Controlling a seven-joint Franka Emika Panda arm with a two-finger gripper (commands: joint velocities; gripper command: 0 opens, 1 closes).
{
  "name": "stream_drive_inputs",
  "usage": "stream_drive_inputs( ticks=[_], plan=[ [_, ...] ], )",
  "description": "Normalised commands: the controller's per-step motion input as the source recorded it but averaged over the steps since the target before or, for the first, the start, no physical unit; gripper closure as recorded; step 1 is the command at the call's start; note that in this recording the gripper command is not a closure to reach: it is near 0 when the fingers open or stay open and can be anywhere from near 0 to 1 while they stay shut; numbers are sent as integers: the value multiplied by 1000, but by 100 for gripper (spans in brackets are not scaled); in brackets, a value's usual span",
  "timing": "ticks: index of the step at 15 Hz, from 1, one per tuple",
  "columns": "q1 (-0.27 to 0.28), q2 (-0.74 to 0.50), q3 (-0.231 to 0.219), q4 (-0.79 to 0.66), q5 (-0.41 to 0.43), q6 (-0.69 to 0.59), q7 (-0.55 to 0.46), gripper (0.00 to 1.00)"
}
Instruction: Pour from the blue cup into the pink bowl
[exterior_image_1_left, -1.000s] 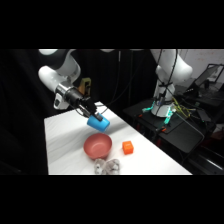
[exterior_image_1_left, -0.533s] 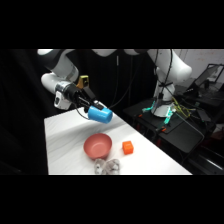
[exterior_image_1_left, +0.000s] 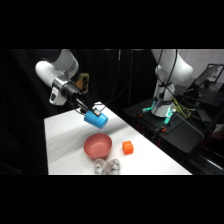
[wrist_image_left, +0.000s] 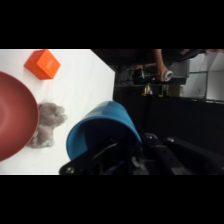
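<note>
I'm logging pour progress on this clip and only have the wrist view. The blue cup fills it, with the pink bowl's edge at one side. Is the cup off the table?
Observer: Yes. From the side, the blue cup hangs in the claw, clear of the white table.
Operator: Is it over the bowl yet?
Observer: It seems not quite. The cup is tilted, above and behind the pink bowl, and does not touch its rim.
Operator: Is anything else working nearby?
Observer: The base of the same white arm stands over a separate dark bench at the right, away from the bowl.
</note>
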Motion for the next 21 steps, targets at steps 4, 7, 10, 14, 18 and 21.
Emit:
stream_drive_inputs(
  ticks=[4,7,10,14,18,21],
  plan=[
    [139,-776,-138,-983,-431,712,-248,15],
    [47,-610,-112,-988,-355,910,-188,15],
    [165,-535,-233,-996,-184,1000,-45,15],
    [317,-503,-286,-960,-95,1000,183,15],
    [335,-238,-157,-671,-110,1000,463,15],
    [46,124,143,-367,-307,923,731,15]
  ],
)
